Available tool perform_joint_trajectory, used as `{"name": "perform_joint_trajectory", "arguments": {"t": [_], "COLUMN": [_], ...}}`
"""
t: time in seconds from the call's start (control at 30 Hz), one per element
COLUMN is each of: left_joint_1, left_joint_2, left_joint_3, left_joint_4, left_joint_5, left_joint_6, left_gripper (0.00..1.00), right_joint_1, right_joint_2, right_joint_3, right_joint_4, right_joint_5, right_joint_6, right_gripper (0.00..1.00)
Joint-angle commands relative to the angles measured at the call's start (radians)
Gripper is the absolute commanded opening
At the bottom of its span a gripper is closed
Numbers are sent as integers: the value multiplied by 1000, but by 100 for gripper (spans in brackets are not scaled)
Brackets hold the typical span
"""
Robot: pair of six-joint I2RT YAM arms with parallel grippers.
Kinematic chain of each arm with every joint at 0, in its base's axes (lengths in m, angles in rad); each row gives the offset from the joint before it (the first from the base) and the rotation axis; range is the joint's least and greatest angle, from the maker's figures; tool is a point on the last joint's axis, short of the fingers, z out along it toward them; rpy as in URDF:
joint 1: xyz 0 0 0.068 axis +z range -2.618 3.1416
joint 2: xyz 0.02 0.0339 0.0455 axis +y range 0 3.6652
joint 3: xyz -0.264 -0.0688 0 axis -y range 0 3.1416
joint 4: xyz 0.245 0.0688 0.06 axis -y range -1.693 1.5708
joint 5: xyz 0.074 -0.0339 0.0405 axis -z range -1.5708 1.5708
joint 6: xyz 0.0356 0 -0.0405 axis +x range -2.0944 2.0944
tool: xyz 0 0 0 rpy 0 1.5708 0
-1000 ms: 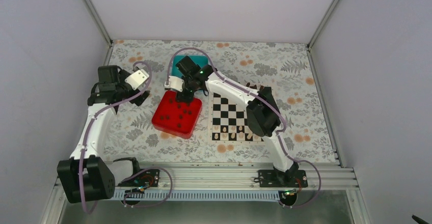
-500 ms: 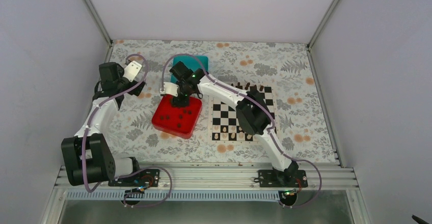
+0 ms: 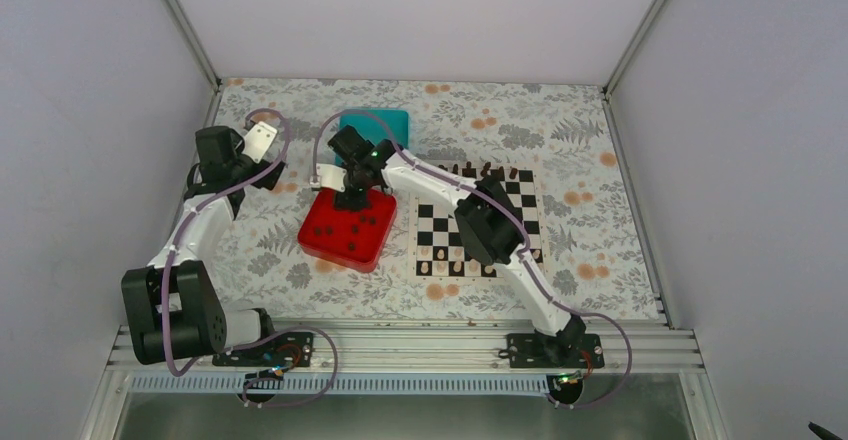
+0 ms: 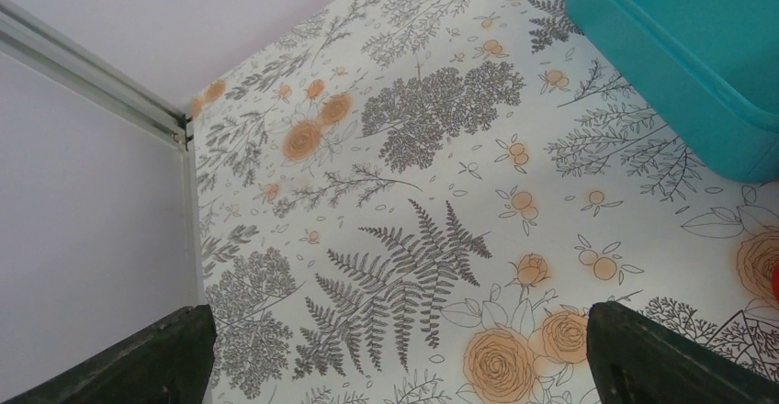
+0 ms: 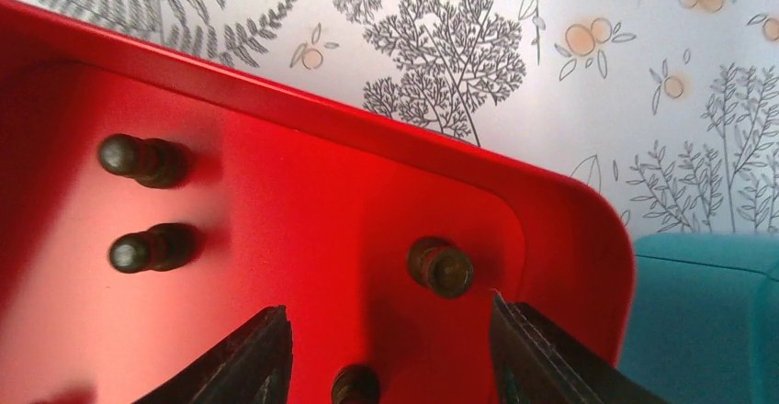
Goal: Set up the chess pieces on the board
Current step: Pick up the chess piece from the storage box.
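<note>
The chequered board (image 3: 470,222) lies right of centre, with dark pieces (image 3: 486,171) along its far edge and pale pieces on its near rows. Several dark chess pieces (image 3: 352,227) lie in the red tray (image 3: 320,243). My right gripper (image 3: 352,198) hangs open over the tray's far end. In the right wrist view its fingers (image 5: 248,358) straddle a dark piece (image 5: 356,386), with another dark piece (image 5: 441,267) just beyond and two more (image 5: 147,250) at the left. My left gripper (image 3: 268,170) is open and empty over the bare mat at far left.
A teal box (image 3: 375,123) stands behind the red tray; its corner shows in the left wrist view (image 4: 680,64) and the right wrist view (image 5: 698,321). The enclosure's wall and corner rail (image 4: 92,78) are close to the left gripper.
My right gripper has moved left and down towards the far end of the red tray. My left arm swung back and further left, then stayed still.
</note>
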Motion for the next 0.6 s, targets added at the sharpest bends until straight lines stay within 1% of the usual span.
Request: {"name": "perform_joint_trajectory", "arguments": {"t": [0.0, 0.17, 0.57], "left_joint_1": [3, 5, 20], "left_joint_2": [-7, -4, -8], "left_joint_3": [-16, -21, -45], "left_joint_4": [24, 22, 31], "left_joint_5": [2, 24, 66], "left_joint_6": [-10, -11, -1], "left_gripper": [100, 100, 100], "right_joint_1": [14, 16, 25], "right_joint_2": [25, 40, 76], "right_joint_3": [17, 25, 43], "right_joint_4": [42, 96, 107], "right_joint_5": [49, 133, 184], "right_joint_6": [4, 35, 37], "right_gripper": [56, 56, 56]}}
